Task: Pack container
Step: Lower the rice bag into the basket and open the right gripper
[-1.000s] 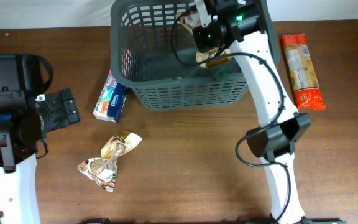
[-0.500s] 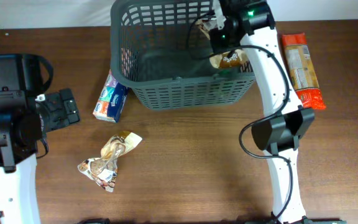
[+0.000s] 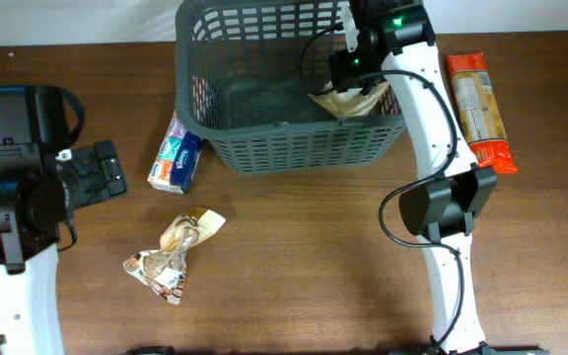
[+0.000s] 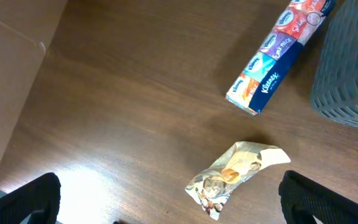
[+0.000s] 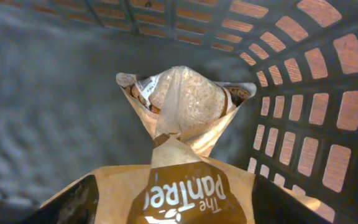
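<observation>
The container (image 3: 284,129), a dark grey slotted basket, stands at the back middle of the table. Inside it, against the right wall (image 5: 303,93), lies a brown paper bag (image 3: 348,100) marked "The Pantree" (image 5: 185,118). My right gripper (image 3: 355,59) hangs in the basket just above the bag. It is open (image 5: 182,208), its dark fingers (image 5: 73,202) standing wide on either side of the bag. My left gripper (image 3: 116,174) is open over the table at the left, with nothing in it (image 4: 169,208).
A Kleenex tissue pack (image 3: 176,158) (image 4: 278,56) lies beside the basket's left side (image 4: 353,62). A crumpled snack packet (image 3: 176,254) (image 4: 235,177) lies in front of it. An orange biscuit packet (image 3: 479,110) lies to the right of the basket.
My right gripper has moved to the basket's right side, lowered the brown bag onto the floor there and opened its jaws. The left arm has not moved.
</observation>
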### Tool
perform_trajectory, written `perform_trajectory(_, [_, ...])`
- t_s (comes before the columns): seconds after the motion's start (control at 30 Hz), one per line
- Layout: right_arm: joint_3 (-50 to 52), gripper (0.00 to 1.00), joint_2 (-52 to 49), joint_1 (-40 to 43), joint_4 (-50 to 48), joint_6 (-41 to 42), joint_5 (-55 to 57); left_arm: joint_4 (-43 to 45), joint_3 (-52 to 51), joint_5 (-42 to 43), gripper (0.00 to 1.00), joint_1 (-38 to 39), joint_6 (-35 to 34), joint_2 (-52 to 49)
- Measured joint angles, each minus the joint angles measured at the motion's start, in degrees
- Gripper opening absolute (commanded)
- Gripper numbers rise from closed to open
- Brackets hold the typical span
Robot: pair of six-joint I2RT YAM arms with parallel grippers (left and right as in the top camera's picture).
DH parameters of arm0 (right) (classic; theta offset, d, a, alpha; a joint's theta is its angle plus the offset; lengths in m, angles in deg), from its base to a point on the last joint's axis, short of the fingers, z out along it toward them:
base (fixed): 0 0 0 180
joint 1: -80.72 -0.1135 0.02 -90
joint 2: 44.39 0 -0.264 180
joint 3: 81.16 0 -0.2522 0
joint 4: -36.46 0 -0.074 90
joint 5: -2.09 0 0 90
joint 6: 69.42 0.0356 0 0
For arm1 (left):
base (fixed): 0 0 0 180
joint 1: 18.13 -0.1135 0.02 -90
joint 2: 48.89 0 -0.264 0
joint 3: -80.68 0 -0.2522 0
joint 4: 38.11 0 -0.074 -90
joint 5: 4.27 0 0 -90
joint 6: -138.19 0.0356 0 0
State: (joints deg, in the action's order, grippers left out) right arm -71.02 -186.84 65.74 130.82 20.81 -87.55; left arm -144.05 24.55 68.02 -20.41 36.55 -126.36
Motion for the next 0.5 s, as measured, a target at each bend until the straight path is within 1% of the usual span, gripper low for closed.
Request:
perform_trajectory(0.1, [0.0,0.81,0.0,0.0,0.1,0.7,0.0,0.0,0.0,0.0,0.99,0.0,0.0,0.0])
perform_trajectory(0.27, [-0.5,0.87,0.0,0.2,0.3,3.2,0.0,0.0,0.0,0.0,0.99,0.0,0.0,0.0])
perform_trajectory(0.37, [-3.2,0.89,0.6,0.6,0.4,5.3,0.0,0.0,0.0,0.0,0.99,0.0,0.0,0.0])
perform_trajectory(0.5, [-9.9,0.93,4.5,2.8,0.3,7.9,0.0,0.0,0.0,0.0,0.99,0.0,0.0,0.0])
